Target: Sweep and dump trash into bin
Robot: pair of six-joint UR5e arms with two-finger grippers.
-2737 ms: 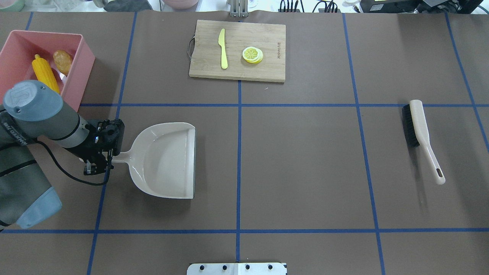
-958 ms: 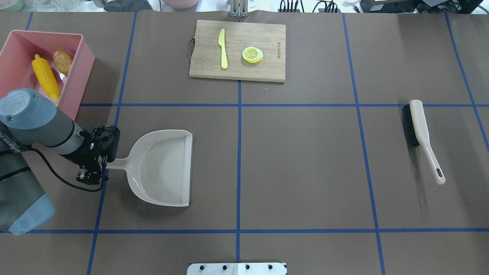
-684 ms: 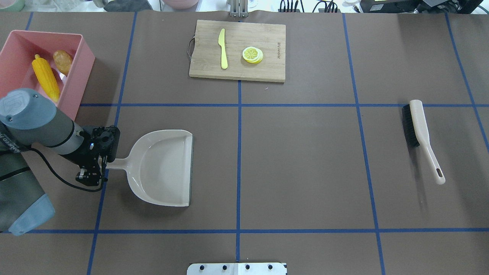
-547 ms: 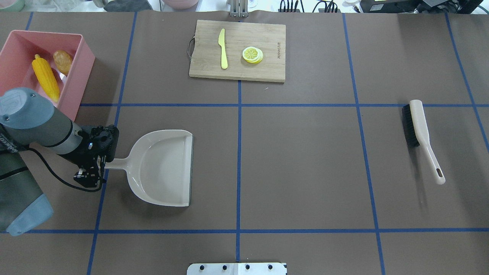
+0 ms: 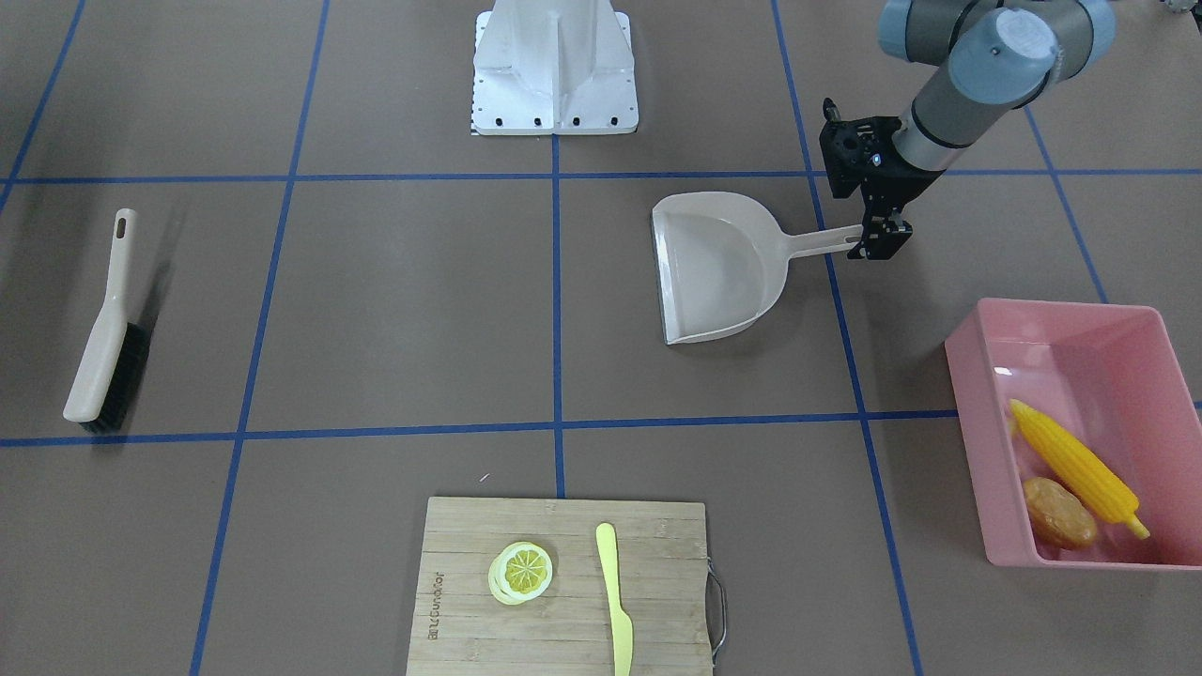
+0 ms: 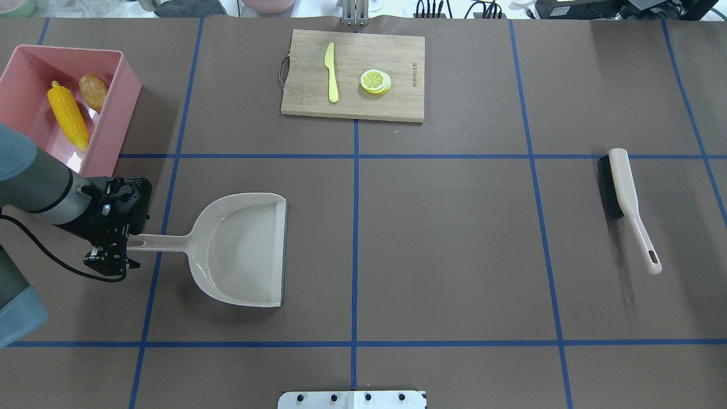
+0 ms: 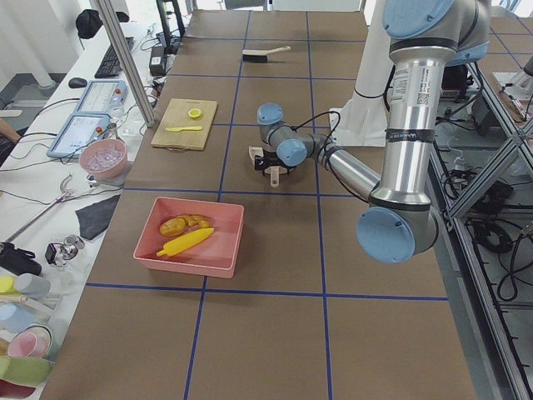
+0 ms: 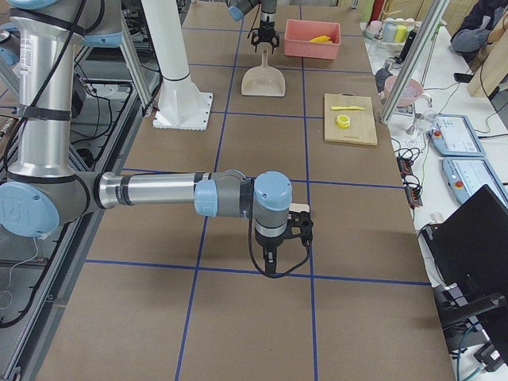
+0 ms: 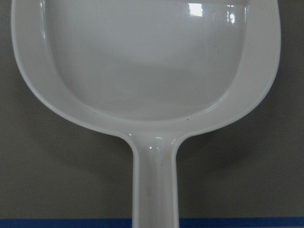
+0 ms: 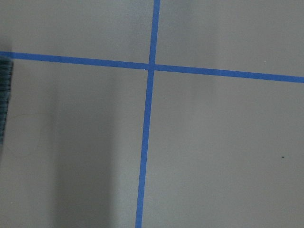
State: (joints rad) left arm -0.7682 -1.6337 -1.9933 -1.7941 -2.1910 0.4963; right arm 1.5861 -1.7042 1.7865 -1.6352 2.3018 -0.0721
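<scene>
Now, pink bin [image 6: 122,102] at the table's [image 6: 454,227] far left corner, corn cob [image 6: 68,116] and potato [image 6: 93,92] inside, dustpan [image 6: 238,250] lying flat nearby, left gripper [image 6: 120,249] fingers released at its handle tip, right gripper [image 8: 270,264] fingers cannot tell.

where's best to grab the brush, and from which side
Grip the brush on its slim handle, between the bristles and the hanging hole, coming straight down from above. It lies flat on the table, so a grip across the narrow handle should likely hold best.
</scene>
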